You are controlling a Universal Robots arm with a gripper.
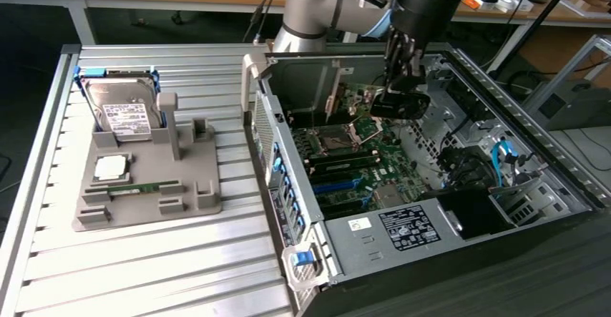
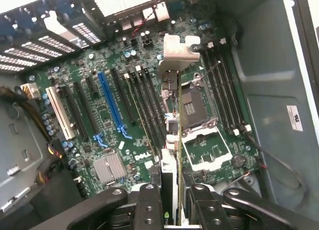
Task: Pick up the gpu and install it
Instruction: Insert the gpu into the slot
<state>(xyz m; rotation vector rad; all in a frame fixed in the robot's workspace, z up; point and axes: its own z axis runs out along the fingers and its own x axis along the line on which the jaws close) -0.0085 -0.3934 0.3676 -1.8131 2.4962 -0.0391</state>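
The jaws are closed on the gpu [image 1: 399, 105], pinching the card from both faces. In the exterior view it hangs under the arm [image 1: 420, 2], inside the open top of the computer case [image 1: 296, 81] and above the motherboard [image 1: 355, 168]. It sits in no slot.

In the wrist view the gpu [image 2: 178, 118] stands on edge, so it shows as 1 thin line. Its long axis runs away from the jaws, roughly parallel to the blue slot [image 2: 110, 103] and the dark slots beside it. Its silvery bracket [image 2: 178, 51] is at the far end, toward the vented wall of the case [image 2: 279, 115]. The card lines up along the edge of the CPU socket [image 2: 195, 108], between the socket and the long slots.

The case lies on its side and also holds a power supply [image 1: 401, 231] with a white label at its near end.

On the slatted counter [image 1: 143, 267], at the exterior view's left, a grey tray [image 1: 196, 188] holds 3 parts:
- a hard drive [image 1: 124, 109] propped in a blue frame
- a square chip [image 1: 111, 165] lying flat
- a green memory stick [image 1: 139, 186] lying lengthwise
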